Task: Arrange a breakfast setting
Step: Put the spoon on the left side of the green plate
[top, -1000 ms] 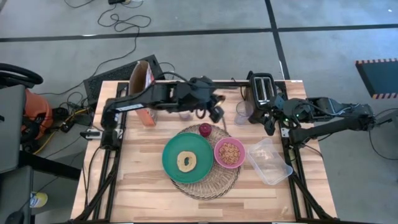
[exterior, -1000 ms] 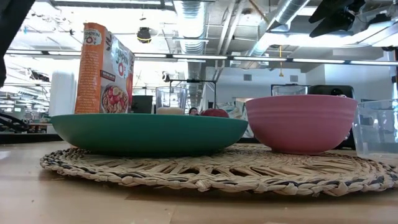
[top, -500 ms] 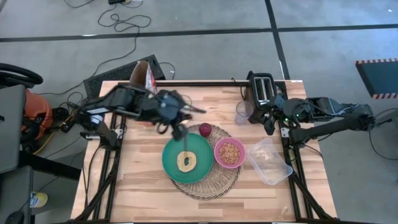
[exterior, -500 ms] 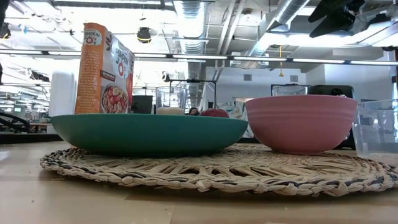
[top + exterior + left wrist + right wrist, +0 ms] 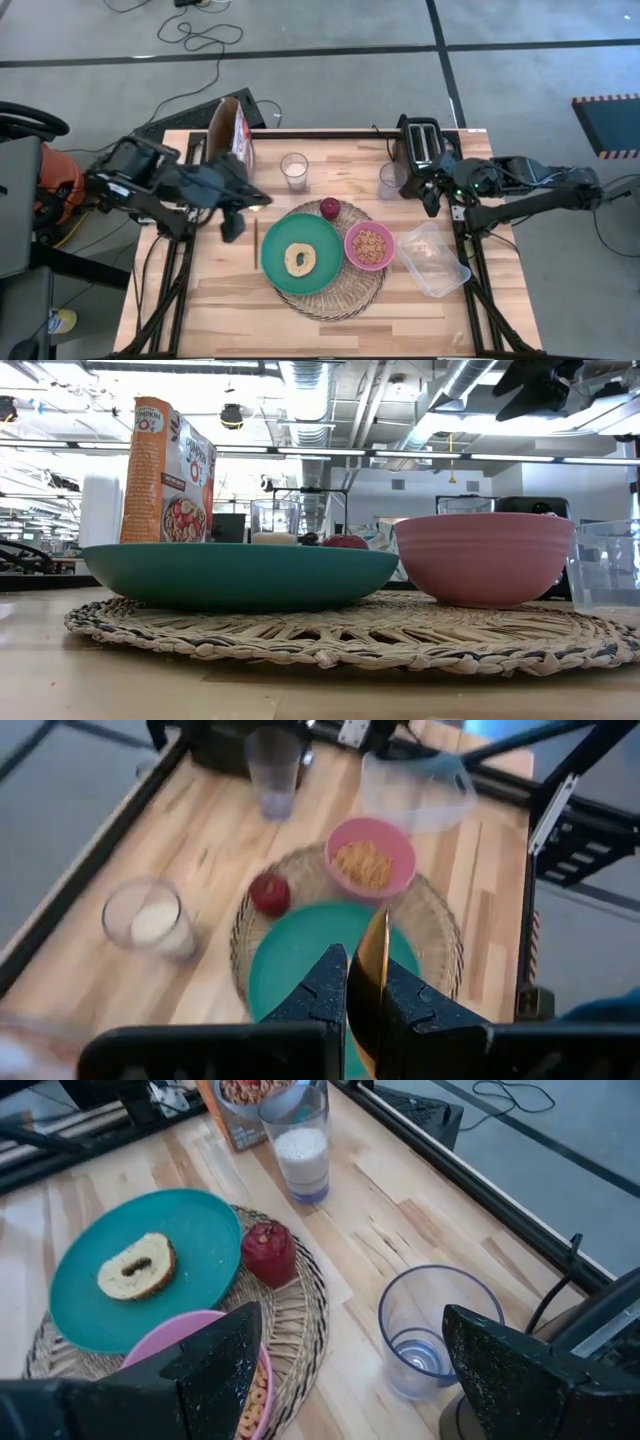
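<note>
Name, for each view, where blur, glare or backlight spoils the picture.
High view: the left gripper is smeared by motion blur. Low view: bright ceiling lights wash out behind the cereal box. Left wrist view: soft overall, the gold spoon glinting. Right wrist view: sharp on the red fruit.

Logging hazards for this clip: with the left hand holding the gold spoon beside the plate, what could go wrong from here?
1. The left hand pinches the thin gold spoon edge-on, so it may twist or slip on release.
2. Set down too close to the teal plate, the spoon could land on the rim of the woven mat and sit tilted.
3. The milk glass stands near the left arm and could be knocked.
</note>
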`<act>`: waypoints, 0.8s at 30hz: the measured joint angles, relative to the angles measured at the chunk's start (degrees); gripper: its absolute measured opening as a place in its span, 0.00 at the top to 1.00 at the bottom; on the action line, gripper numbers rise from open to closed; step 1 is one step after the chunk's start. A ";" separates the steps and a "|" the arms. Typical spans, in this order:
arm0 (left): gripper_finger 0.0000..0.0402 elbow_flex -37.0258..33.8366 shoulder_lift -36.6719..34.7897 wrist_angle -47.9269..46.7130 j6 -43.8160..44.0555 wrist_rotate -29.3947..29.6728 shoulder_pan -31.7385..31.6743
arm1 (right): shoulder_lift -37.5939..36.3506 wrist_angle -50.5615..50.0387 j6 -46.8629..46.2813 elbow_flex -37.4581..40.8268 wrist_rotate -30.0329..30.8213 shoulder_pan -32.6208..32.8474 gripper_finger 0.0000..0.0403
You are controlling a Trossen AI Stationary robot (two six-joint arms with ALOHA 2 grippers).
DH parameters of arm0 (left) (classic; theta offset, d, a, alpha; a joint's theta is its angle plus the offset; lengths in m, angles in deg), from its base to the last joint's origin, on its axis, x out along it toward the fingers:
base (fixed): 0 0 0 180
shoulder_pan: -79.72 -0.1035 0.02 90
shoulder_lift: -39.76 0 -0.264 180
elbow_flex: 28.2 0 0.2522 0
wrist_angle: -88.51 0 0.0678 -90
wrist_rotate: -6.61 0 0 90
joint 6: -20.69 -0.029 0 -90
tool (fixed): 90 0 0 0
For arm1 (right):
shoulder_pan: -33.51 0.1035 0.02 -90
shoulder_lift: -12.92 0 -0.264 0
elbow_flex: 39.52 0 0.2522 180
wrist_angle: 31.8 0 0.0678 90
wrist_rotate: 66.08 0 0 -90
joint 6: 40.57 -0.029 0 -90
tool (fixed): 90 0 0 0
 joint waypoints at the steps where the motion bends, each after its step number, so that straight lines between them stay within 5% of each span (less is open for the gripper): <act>1: 0.99 -2.30 -1.62 -0.02 0.83 -0.05 0.52 | 0.37 -0.15 0.00 0.00 -0.02 0.00 0.16; 10: 0.99 -28.88 -16.84 5.53 9.39 -1.09 3.99 | 3.85 -0.19 -0.92 0.00 -0.21 0.00 0.16; 24: 0.99 -68.56 -33.81 31.88 11.85 -9.14 1.35 | 5.15 0.29 -5.03 0.00 -0.20 0.00 0.16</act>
